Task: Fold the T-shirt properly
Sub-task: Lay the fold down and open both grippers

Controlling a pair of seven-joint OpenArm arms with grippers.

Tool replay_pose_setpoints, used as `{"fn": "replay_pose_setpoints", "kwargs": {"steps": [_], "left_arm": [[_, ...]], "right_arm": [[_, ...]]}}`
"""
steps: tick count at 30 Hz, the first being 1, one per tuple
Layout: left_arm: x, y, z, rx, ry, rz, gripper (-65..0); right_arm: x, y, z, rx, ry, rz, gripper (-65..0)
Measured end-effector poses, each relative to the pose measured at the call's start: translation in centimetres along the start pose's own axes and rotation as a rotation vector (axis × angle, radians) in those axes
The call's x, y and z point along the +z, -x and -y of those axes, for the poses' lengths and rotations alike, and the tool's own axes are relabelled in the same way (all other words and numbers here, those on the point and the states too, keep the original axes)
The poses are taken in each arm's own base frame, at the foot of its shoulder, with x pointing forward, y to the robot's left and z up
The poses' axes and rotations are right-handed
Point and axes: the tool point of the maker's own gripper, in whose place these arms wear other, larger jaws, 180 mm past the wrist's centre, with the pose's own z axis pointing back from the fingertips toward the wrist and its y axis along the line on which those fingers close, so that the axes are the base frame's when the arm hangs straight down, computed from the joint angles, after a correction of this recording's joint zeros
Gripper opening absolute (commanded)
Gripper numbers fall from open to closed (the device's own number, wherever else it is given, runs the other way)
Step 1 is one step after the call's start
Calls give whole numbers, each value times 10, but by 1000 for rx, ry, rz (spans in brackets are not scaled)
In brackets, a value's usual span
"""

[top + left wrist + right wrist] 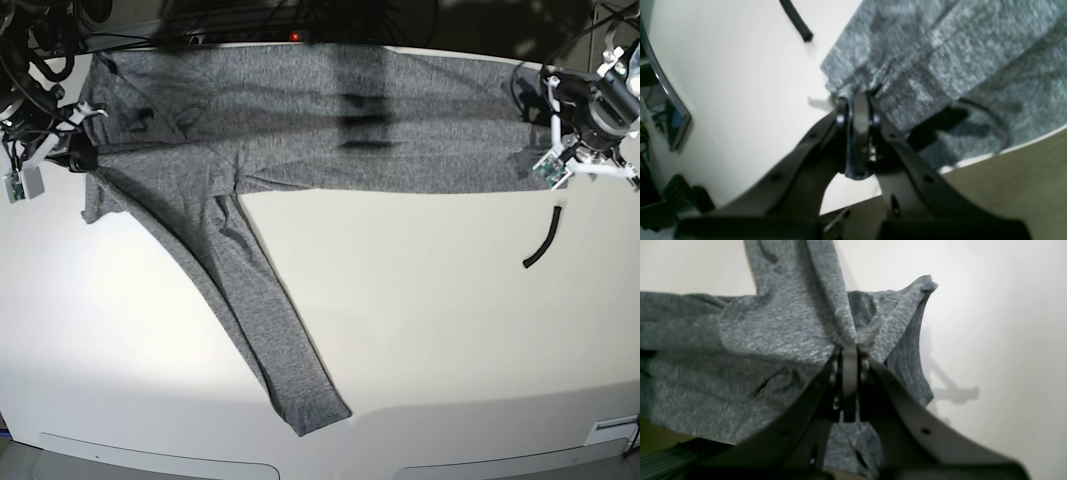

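Here the shirt (300, 120) is held stretched between both hands along the far desk (420, 330) edge: the left hand (858, 100) is closed on one end, the right hand (849, 348) on the other. One sleeve (250, 310) trails forward; seemingly, a fold over it comes next.

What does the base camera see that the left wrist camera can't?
Only the base view shows the whole T-shirt stretched along the far side of the table, one long sleeve trailing toward the near edge, and the right hand. Only the left wrist view shows, up close, the left hand pinched shut on a bunched shirt edge. Both show grey cloth, white table and a short black tube.
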Motion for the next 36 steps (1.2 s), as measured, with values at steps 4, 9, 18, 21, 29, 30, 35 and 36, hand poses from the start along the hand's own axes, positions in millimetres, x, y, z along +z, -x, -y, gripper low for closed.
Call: {"fn": "replay_pose_setpoints", "kwargs": {"steps": [4, 9, 18, 21, 29, 30, 35, 36], "left_arm": [[0, 0, -2, -14, -21, 0, -650], [0, 0, -1, -8, -17, 2, -650], [0, 14, 10, 8, 0, -41, -650], [1, 19, 21, 6, 27, -42, -650], [-1, 5, 39, 47, 44, 26, -650], [-1, 5, 40, 51, 44, 25, -650], [-2, 4, 42, 61, 48, 28, -650], [-2, 4, 41, 54, 41, 28, -650]], "right_arm": [[1, 9, 0, -1, 1, -39, -650], [1, 13, 0, 0, 3, -58, -650], [2, 24, 0, 0, 4, -121, -650], [6, 23, 6, -7, 24, -115, -650], [7, 28, 8, -10, 29, -143, -650], [7, 29, 8, -10, 29, -144, -650], [10, 41, 5, -15, 19, -186, -650], [11, 44, 5, -16, 18, -193, -650]]}}
